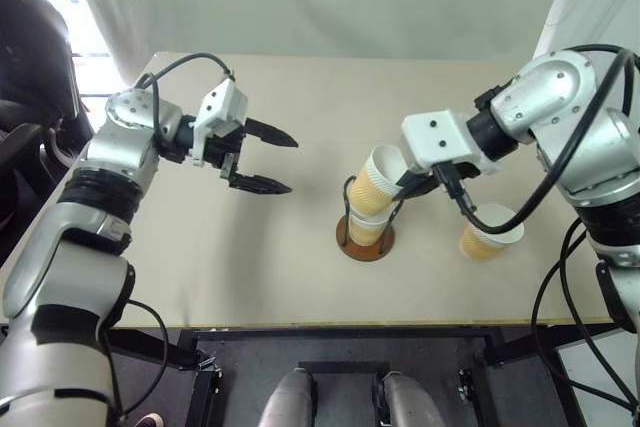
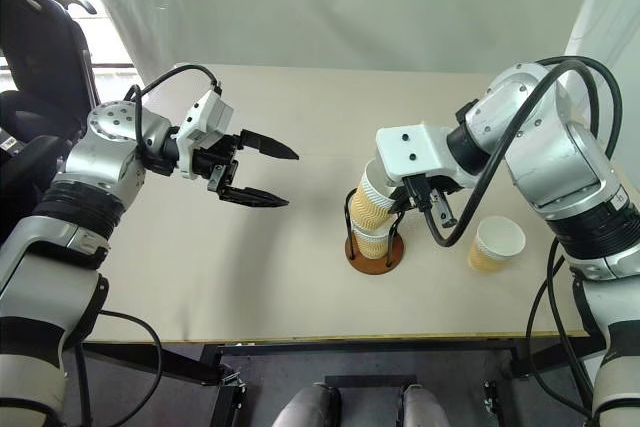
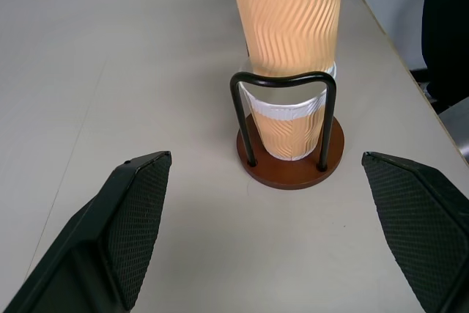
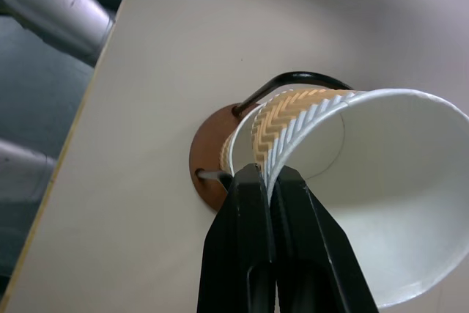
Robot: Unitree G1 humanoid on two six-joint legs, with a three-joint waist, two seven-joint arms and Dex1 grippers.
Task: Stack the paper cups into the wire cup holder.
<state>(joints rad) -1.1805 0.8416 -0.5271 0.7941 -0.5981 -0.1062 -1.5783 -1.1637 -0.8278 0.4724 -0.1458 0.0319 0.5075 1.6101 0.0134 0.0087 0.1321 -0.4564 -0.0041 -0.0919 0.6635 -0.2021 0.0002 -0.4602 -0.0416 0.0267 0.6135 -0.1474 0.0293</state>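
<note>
The wire cup holder (image 1: 365, 243) stands on the table, right of centre, with one paper cup (image 3: 293, 128) seated upright between its black loops. A second paper cup (image 1: 376, 183) hangs tilted just above it, its bottom entering the seated cup. My right gripper (image 4: 267, 175) is shut on this cup's rim, one finger inside and one outside. A third paper cup (image 1: 491, 232) stands upright on the table to the right of the holder. Left of the holder, my left gripper (image 1: 292, 163) hovers open, pointing towards it with nothing between its fingers (image 3: 132, 218).
The beige table (image 1: 250, 277) has bare surface to the left and behind the holder. Its front edge runs close below the holder. A black chair (image 2: 40, 57) stands beyond the table's left side, and a pale curtain hangs behind.
</note>
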